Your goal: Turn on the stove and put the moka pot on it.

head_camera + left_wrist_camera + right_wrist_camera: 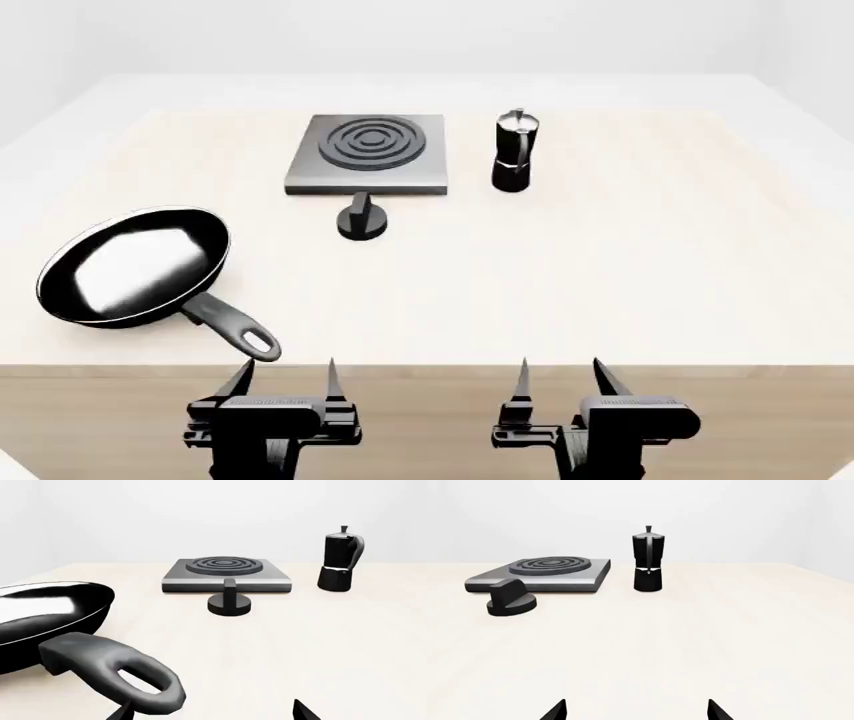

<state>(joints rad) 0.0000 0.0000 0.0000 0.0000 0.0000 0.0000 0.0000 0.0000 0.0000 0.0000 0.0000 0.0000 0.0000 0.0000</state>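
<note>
Standing beside stove [367, 152], moka pot [514, 152] upright

Moka pot [514, 150] upright (lidded), beside stove [370, 153]

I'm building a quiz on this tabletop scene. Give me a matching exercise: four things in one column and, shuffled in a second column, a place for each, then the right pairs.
Things:
1. moka pot
2. knob
3. frying pan
4. right tool

Places, as the head view shows them:
A. on the table just in front of the stove
B. at the table's near edge, open, holding nothing
C. upright on the table beside the stove, on its right
D. at the table's left side, handle pointing toward the left tool

Pairs: 1-C, 2-A, 3-D, 4-B
</note>
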